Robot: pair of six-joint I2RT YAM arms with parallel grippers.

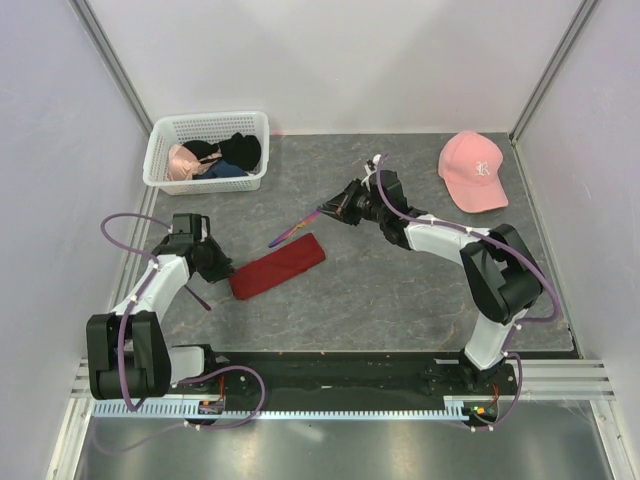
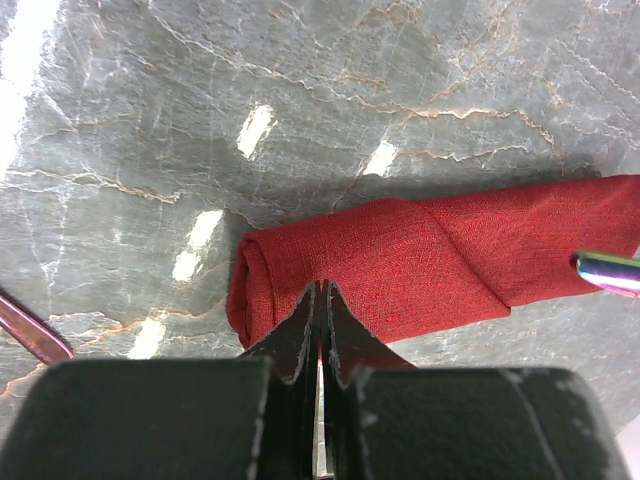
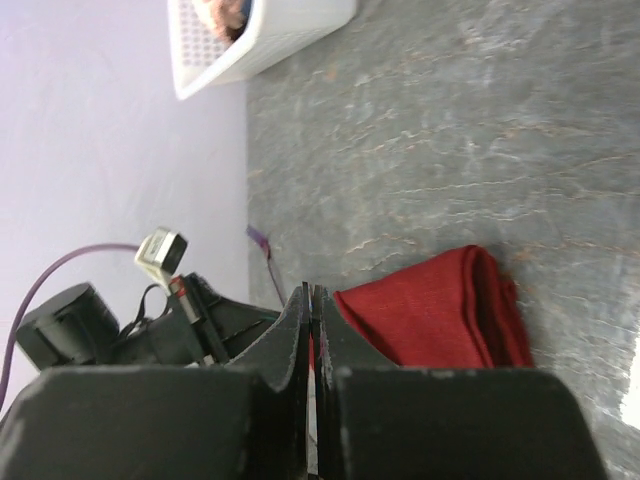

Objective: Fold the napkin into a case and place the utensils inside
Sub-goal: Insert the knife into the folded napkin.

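Observation:
The dark red napkin (image 1: 280, 265) (image 2: 420, 260) (image 3: 440, 310) lies folded into a narrow case, slanting across the table's middle. My left gripper (image 1: 224, 268) (image 2: 322, 290) is shut, its tips at the far corner of the case's rolled left end; no cloth shows between the jaws. My right gripper (image 1: 325, 211) (image 3: 312, 292) is shut on a thin iridescent purple utensil (image 1: 293, 229), which slants down-left toward the case. The utensil's shiny tip (image 2: 608, 271) hovers beside the cloth. Another purple utensil (image 1: 198, 297) (image 2: 30, 328) (image 3: 262, 250) lies on the table left of the left gripper.
A white basket (image 1: 160, 150) (image 3: 260, 45) holding black and pink garments stands at the back left. A pink cap (image 1: 473, 170) lies at the back right. Pale walls close in the left, right and far sides of the grey marbled table (image 1: 400, 290).

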